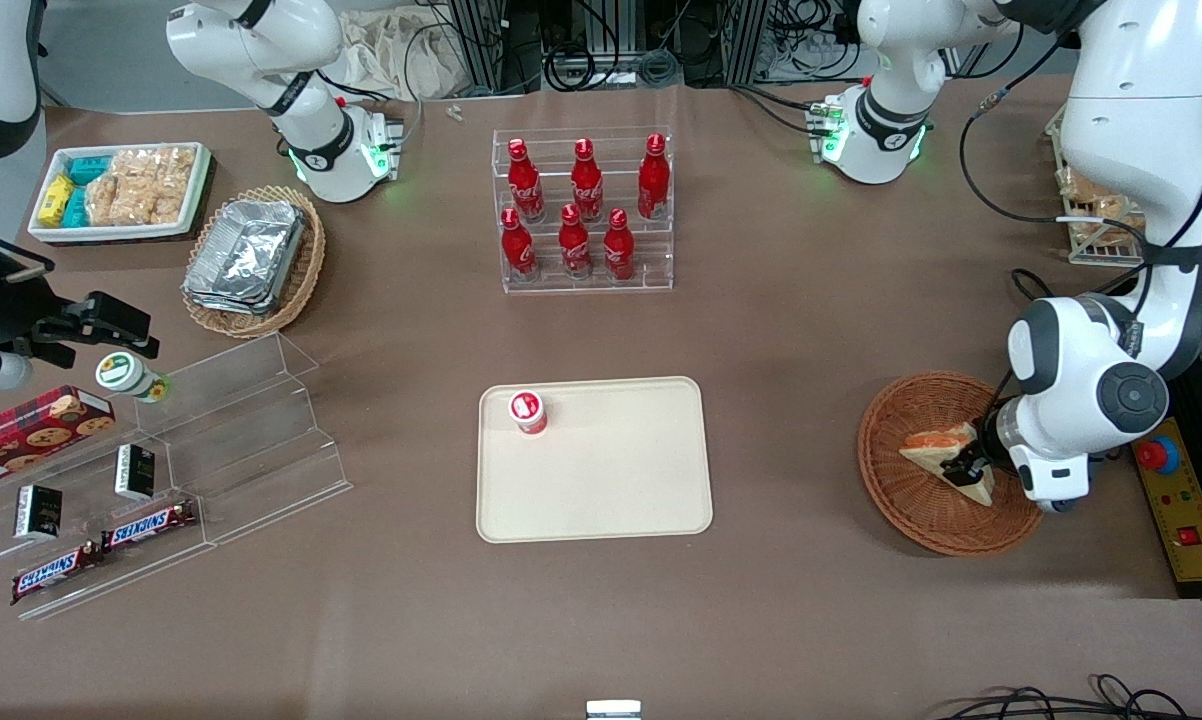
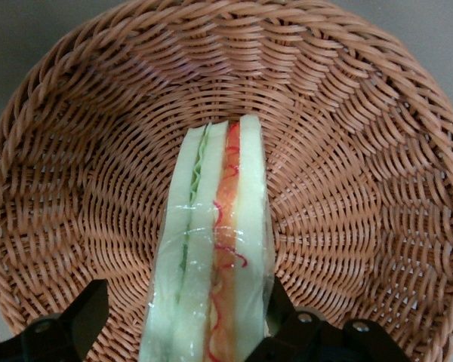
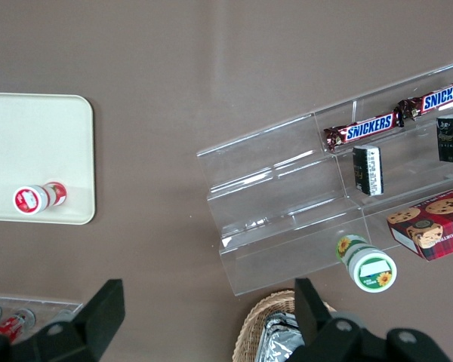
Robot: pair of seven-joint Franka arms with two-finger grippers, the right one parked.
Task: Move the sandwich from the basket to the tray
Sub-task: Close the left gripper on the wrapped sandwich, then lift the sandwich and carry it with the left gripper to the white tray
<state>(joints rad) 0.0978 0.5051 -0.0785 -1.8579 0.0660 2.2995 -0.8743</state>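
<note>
The sandwich (image 1: 933,449), a plastic-wrapped wedge of white bread with orange and green filling, lies in the reddish-brown woven basket (image 1: 896,500) toward the working arm's end of the table. My gripper (image 1: 965,463) is down inside the basket, open, with the sandwich between its fingers. In the left wrist view the sandwich (image 2: 215,249) stands on edge on the basket (image 2: 362,188) weave. My gripper (image 2: 187,326) straddles it: one finger (image 2: 291,320) touches the wrap, and the other stands a little apart from it. The cream tray (image 1: 601,490) lies at mid-table.
A small red-capped bottle (image 1: 527,411) stands on the tray's corner farthest from the basket. A clear rack of red bottles (image 1: 583,210) stands farther from the front camera than the tray. A control box with a red button (image 1: 1176,500) lies beside the basket.
</note>
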